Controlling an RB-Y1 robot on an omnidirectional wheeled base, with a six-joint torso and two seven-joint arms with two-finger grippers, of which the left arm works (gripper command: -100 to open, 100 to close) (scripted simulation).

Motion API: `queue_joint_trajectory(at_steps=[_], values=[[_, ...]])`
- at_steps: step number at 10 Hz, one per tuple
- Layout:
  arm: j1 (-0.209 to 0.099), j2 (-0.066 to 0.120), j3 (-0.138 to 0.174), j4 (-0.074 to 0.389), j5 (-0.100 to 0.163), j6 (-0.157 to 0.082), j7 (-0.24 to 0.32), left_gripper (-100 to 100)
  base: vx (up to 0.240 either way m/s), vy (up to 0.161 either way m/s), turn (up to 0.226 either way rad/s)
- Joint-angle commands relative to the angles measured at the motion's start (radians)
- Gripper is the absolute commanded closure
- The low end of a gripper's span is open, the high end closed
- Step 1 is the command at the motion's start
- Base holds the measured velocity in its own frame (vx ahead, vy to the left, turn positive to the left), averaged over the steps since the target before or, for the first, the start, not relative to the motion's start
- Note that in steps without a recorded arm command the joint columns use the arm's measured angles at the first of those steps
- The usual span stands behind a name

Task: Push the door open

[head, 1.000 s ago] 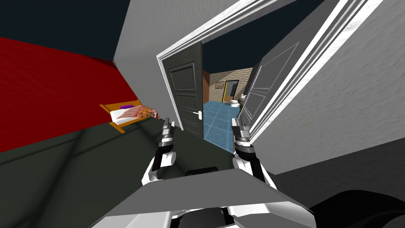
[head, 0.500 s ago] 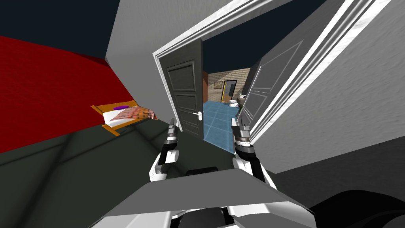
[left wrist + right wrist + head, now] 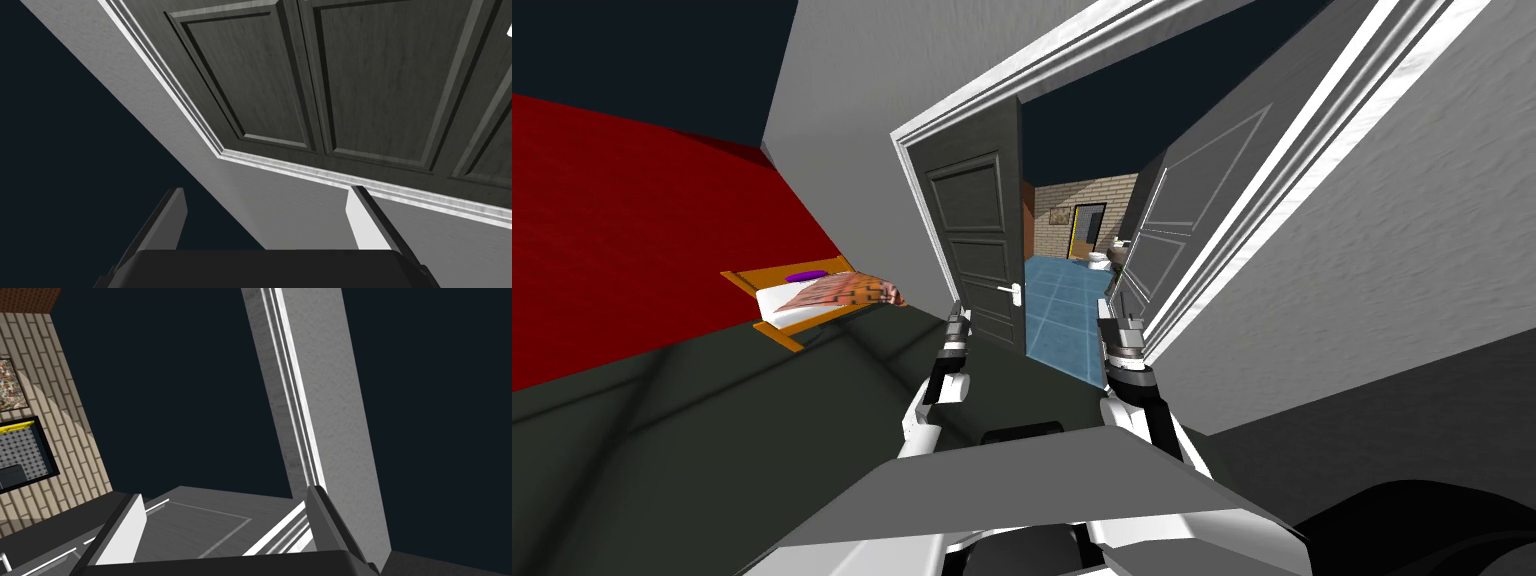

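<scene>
Dark grey panelled door (image 3: 380, 85) ahead of left gripper (image 3: 265, 192), which is wide open and empty; push near white lever handle (image 3: 1015, 293), not hinge side.

We see a red wall (image 3: 632, 230) meeting a grey wall (image 3: 852, 120) above a dark floor (image 3: 712, 430); a bed (image 3: 832, 295) stands by the red wall; beyond, blue tiles (image 3: 1057, 310) and a brick wall (image 3: 1102, 192).

The left forearm (image 3: 920, 428) and right forearm (image 3: 1122, 415) are white shells with black joint bands. Behind the left gripper (image 3: 266, 192) and right gripper (image 3: 225, 493) sit grey ribbed wrists. Each gripper's dark box carries two thin blade fingers (image 3: 362, 227), pale-faced and dark-edged.
</scene>
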Motion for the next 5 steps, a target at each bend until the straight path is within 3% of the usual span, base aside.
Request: queue_joint_trajectory(at_steps=[1,3,4,5], values=[[-0.01,-0.003,-0.007,0.029,-0.002,0.006,0.001,-100,0.05,0.055,-0.036],[-0.06,-0.001,-0.017,0.107,-0.001,0.006,0.014,-100,0.069,0.062,-0.061],[-0.06,-0.001,-0.017,0.119,-0.001,0.006,0.014,-100,0.053,0.054,-0.05],[-0.085,0.001,-0.022,0.157,-0.001,0.006,0.02,-100,0.046,0.045,-0.062]])
